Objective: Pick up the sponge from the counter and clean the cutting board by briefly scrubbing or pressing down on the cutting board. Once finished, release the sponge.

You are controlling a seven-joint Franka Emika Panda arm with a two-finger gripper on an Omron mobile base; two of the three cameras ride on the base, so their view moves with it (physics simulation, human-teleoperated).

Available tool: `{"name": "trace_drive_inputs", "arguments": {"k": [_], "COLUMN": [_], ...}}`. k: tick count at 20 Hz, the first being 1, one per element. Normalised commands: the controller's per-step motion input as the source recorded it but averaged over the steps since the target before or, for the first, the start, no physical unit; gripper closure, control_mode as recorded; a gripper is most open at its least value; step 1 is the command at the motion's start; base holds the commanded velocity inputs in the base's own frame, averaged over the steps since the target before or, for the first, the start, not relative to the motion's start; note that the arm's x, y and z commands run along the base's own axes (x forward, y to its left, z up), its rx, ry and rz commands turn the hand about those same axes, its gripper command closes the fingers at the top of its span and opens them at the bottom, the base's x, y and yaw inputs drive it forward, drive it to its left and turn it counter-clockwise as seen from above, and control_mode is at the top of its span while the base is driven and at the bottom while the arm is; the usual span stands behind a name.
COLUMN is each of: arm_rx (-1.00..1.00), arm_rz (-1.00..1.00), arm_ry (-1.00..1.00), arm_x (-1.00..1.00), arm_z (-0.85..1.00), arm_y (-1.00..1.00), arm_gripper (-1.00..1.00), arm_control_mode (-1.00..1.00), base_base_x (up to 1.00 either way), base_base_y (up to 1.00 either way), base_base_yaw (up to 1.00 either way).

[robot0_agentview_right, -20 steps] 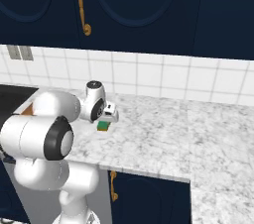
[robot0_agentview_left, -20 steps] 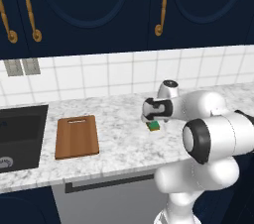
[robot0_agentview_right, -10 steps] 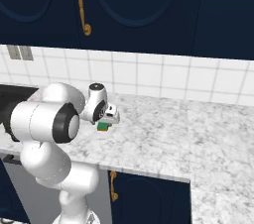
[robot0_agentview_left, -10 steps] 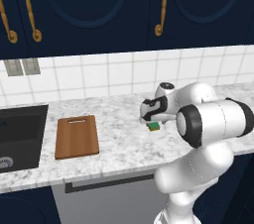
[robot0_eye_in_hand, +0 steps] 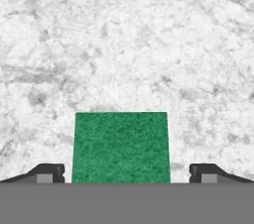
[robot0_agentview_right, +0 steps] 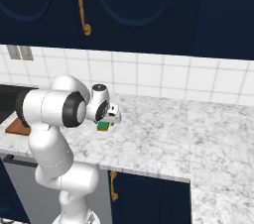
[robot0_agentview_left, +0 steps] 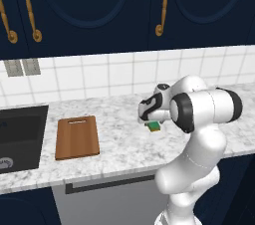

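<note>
The sponge (robot0_agentview_left: 153, 126), green on top with a yellow layer, lies on the marbled counter (robot0_agentview_left: 119, 147) right of the middle. My gripper (robot0_agentview_left: 151, 120) hangs directly over it, pointing down. In the hand view the sponge (robot0_eye_in_hand: 120, 147) sits between the two dark fingertips (robot0_eye_in_hand: 48, 172) with a small gap on each side, so the gripper (robot0_eye_in_hand: 126, 174) is open around it. The brown cutting board (robot0_agentview_left: 76, 137) with its slot handle at the far end lies flat on the counter well to the left. From the right side, the sponge (robot0_agentview_right: 103, 126) peeks out under the gripper (robot0_agentview_right: 105, 121), and a sliver of the cutting board (robot0_agentview_right: 17, 127) appears behind the arm.
A black sink basin (robot0_agentview_left: 19, 132) is set into the counter left of the board. White tiled wall with an outlet (robot0_agentview_left: 22, 67) runs behind. Dark blue upper cabinets with brass handles (robot0_agentview_left: 161, 5) hang overhead. Bare counter (robot0_agentview_right: 198, 134) stretches to the right.
The arm's elbow has swung over and the hand has edged slightly left above the sponge. The sponge and the board lie where they were.
</note>
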Motion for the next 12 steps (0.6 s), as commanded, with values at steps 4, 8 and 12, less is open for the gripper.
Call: {"name": "trace_drive_inputs", "arguments": {"k": [4, 8, 12], "arm_rx": [0.0, 0.0, -0.01], "arm_rz": [0.0, 0.0, 0.0], "arm_ry": [0.0, 0.0, 0.0], "arm_x": [0.18, 0.0, 0.0], "arm_z": [-0.3, -0.49, -0.55], "arm_y": [0.03, 0.08, 0.17], "arm_gripper": [-1.0, -1.0, 1.0], "arm_control_mode": [-1.0, -1.0, -1.0], "base_base_x": [0.0, 0.0, 0.0], "base_base_y": [0.0, 0.0, 0.0], "base_base_yaw": [0.0, 0.0, 0.0]}}
